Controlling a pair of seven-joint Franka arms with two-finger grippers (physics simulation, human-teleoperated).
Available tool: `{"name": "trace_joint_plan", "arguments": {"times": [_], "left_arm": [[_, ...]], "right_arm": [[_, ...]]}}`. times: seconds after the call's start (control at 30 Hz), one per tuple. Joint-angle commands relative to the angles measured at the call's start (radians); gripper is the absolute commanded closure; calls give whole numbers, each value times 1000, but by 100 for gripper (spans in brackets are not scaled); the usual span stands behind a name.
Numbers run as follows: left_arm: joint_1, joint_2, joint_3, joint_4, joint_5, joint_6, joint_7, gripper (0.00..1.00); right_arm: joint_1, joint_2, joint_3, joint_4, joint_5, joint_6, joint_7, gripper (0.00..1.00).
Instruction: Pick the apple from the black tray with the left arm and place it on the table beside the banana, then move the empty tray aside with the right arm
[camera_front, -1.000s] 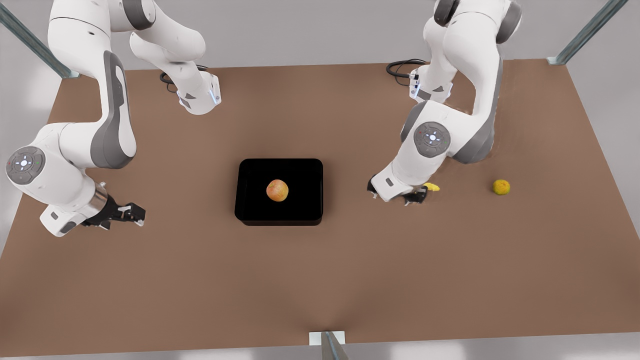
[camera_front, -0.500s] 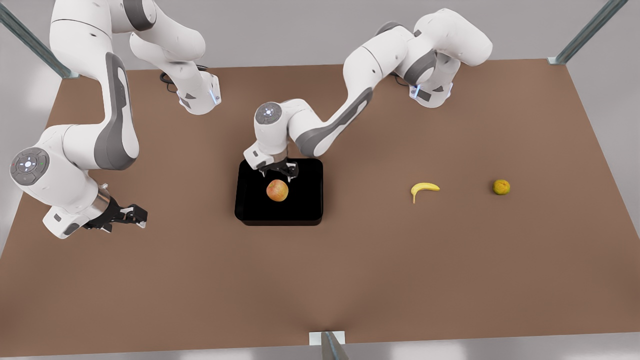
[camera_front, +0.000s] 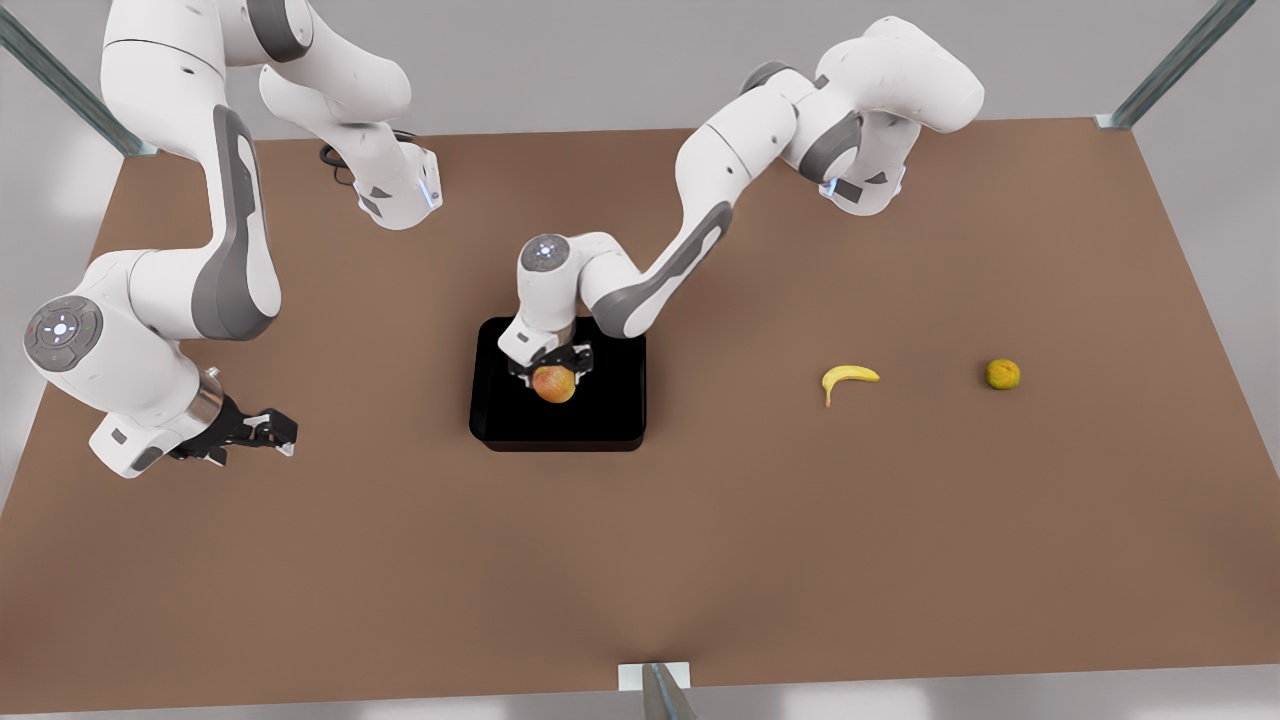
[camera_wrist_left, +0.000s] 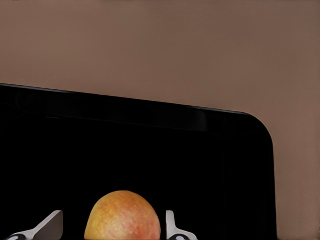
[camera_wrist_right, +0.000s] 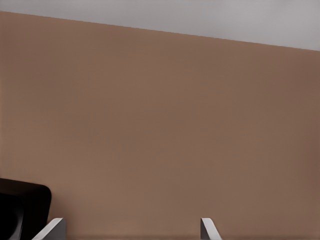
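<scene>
Left gripper (camera_front: 549, 370) low over the black tray (camera_front: 610, 415), fingers (camera_wrist_left: 171, 227) spread, straddling the apple (camera_front: 555, 385) with gaps either side, not clamped. Apple sits mid-tray. Banana (camera_front: 846, 378) on the desk (camera_front: 640, 560) at 3 o'clock from tray, well apart; a dull yellow-green fruit (camera_front: 1003, 374) beyond it. Right gripper (camera_front: 270, 430) waits at 9 o'clock, fingers (camera_wrist_right: 207, 229) apart, empty.

Front view high, overlooking table (camera_front: 900, 520); wrist views close, low.
</scene>
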Motion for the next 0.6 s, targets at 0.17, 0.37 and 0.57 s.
{"name": "trace_joint_plan", "arguments": {"times": [0.17, 0.37, 0.57], "left_arm": [[-33, -2, 3, -83, 108, 79, -237, 0], [-30, -8, 3, -112, 111, 79, -125, 0], [-36, -4, 1, -132, 109, 102, -131, 0]], "right_arm": [[0, -1, 2, 2, 1, 0, -7, 0], [0, -1, 0, 2, 1, 0, -7, 0], [2, -1, 2, 0, 1, 0, -6, 0]]}}
